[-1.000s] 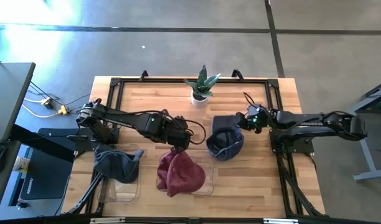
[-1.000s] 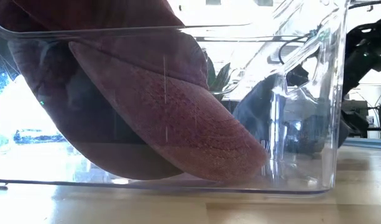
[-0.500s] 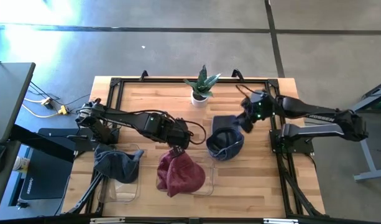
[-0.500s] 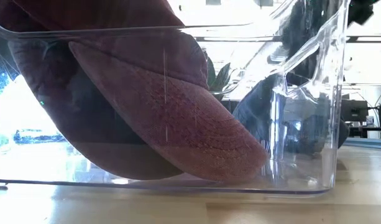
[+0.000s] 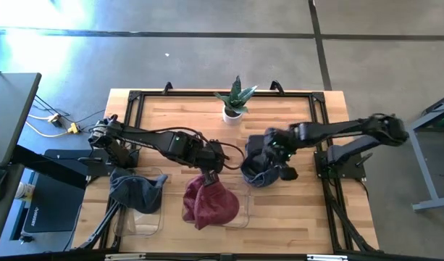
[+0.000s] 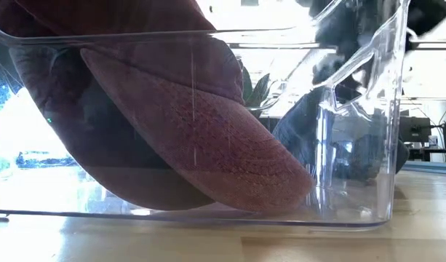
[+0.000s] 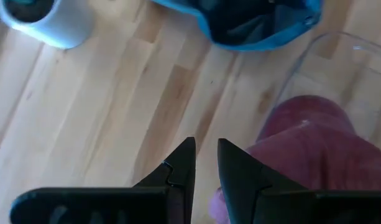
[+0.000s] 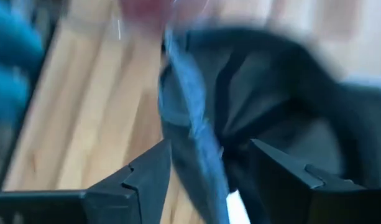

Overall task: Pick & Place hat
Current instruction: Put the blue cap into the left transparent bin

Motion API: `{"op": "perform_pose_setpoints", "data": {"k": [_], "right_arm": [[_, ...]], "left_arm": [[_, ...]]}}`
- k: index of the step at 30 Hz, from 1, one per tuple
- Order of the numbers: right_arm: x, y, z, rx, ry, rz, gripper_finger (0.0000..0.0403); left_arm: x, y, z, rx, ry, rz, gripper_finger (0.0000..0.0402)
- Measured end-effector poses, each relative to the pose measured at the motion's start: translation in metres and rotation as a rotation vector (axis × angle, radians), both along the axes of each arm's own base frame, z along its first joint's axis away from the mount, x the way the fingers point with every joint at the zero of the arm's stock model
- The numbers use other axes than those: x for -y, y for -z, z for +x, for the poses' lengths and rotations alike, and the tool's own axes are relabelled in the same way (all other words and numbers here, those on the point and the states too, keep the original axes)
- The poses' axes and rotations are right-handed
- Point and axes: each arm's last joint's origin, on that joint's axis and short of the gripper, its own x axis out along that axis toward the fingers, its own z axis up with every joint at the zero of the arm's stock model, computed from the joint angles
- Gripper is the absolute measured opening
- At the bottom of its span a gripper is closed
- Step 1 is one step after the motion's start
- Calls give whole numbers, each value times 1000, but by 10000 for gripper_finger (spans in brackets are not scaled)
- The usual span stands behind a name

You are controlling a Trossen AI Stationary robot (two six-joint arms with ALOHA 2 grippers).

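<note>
A maroon hat [image 5: 207, 201] lies in a clear container [image 5: 244, 210], its brim [image 6: 208, 145] down on the container's floor. My left gripper [image 5: 209, 168] hangs over the hat's far edge. Its fingers [image 7: 206, 152] are open by a narrow gap with bare wood showing between the tips, and the maroon hat [image 7: 314, 149] is beside them. A navy hat [image 5: 259, 165] lies on the table to the right, its hollow side up. My right gripper [image 5: 277, 156] is open over it, and the hat's blue rim [image 8: 190, 124] runs between the fingers [image 8: 209, 158]. My right gripper comes at the navy hat slanting down from the table's right, one finger on each side of the rim [image 8: 196, 155]. The view is blurred, and I cannot tell whether a finger touches the cloth. The hat rests on the table.
A grey hat [image 5: 135, 190] sits in a second clear container [image 5: 153, 217] at the near left. A small potted plant [image 5: 234, 107] stands at the far middle. Black frame rails [image 5: 135, 109] run along the table's edges. Bare wood lies between the plant and the hats.
My right gripper has swung from beside the navy hat's far right side, first upward, then toward the near edge and left, and now stands over the hat. Its wrist has rolled. The hats have stayed where they were.
</note>
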Motion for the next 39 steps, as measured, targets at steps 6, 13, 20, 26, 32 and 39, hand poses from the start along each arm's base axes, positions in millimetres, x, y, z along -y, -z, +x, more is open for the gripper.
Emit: {"op": "perform_pose_setpoints", "data": {"k": [6,13,20,26,32,39], "right_arm": [[-12,22,8,-128,-198,-61,173],[-18,4,-6,-153,-186,64,17],[-17,-11,-45,-98,-163,81,6],[-17,-11,-67,-98,-54,109,12],[-14,-21,-74,-52,21,82,11],[-6,-16,-80,-175,188,61,4]], "left_arm": [[1,-2,5,33,71,5,62],[-18,2,15,34,89,31,62],[-42,22,61,120,420,154,62],[-44,49,106,314,787,159,73],[-38,86,134,392,862,100,153],[-43,125,149,320,562,62,234]]}}
